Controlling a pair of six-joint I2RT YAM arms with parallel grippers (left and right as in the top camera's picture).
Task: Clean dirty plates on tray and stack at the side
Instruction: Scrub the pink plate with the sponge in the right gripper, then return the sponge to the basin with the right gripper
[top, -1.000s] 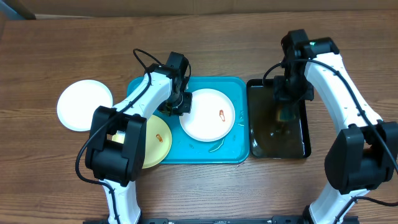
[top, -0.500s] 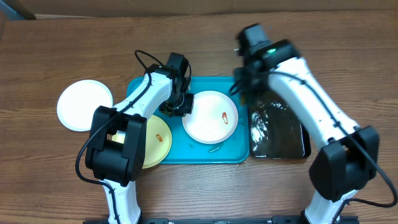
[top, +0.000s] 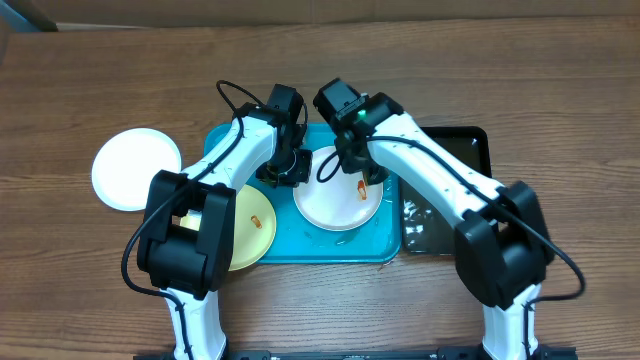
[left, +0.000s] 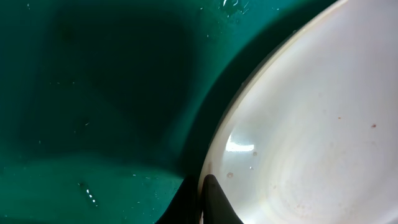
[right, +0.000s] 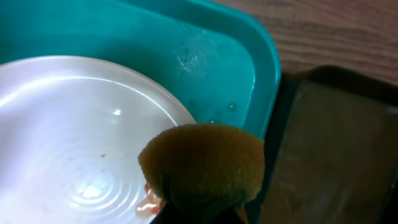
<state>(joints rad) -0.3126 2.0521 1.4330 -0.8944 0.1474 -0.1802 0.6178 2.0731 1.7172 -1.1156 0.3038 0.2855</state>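
Observation:
A white plate (top: 335, 205) with an orange-red smear (top: 360, 187) lies on the turquoise tray (top: 300, 245). My left gripper (top: 291, 168) is shut on this plate's left rim; the left wrist view shows the jaws (left: 205, 190) pinching the rim of the plate (left: 311, 124). My right gripper (top: 368, 172) is shut on a brownish-yellow sponge (right: 202, 162) just above the smear (right: 149, 204) on the plate (right: 81, 124). A pale yellow-green plate (top: 250, 225) lies at the tray's left edge, partly under my left arm. Another white plate (top: 135, 168) lies on the table to the left.
A black glossy tray (top: 450, 215) holding liquid stands right of the turquoise tray and shows in the right wrist view (right: 336, 143). Water drops lie on the turquoise tray (right: 211, 50). The table is brown wood (top: 100, 80).
My right arm has swung left from over the black tray to over the white plate, carrying the sponge. The left gripper keeps its hold on the rim; the plate shifted slightly.

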